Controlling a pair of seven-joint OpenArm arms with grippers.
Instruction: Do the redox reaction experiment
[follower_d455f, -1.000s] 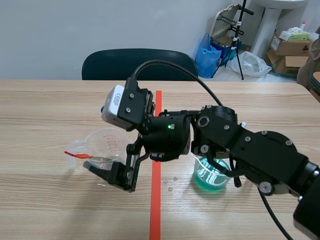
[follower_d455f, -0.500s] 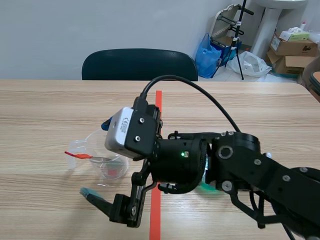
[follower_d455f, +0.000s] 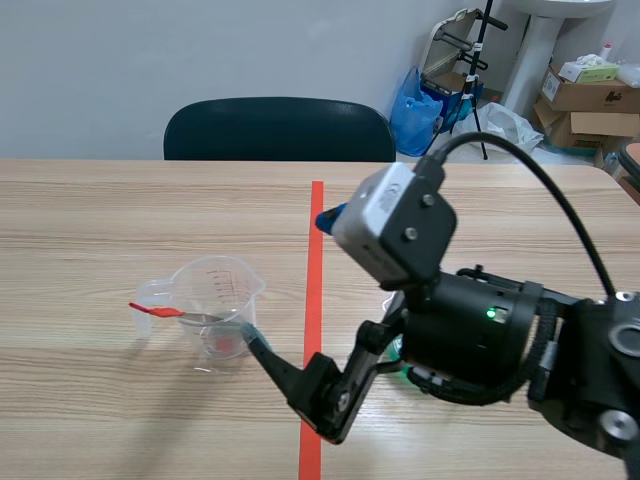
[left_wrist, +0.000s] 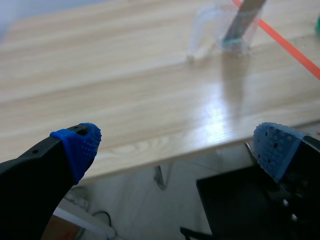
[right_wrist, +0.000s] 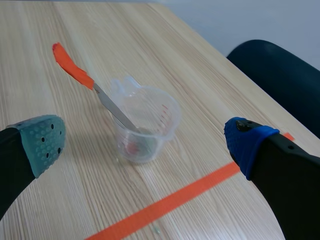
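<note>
Scene view, centre left: cup (follower_d455f: 215, 295) with unreadable red graduations holds a red-handled spatula (follower_d455f: 157, 310). Left gripper (left_wrist: 176, 146) and right gripper (right_wrist: 145, 142) stand wide open, empty.

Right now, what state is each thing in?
cup: upright, spoon in it, a little red at the bottom.
spoon: leaning in the cup, orange handle out over the rim.
right pincer: open, empty, close to the cup.
left pincer: open, empty, back at the table's edge.
</note>
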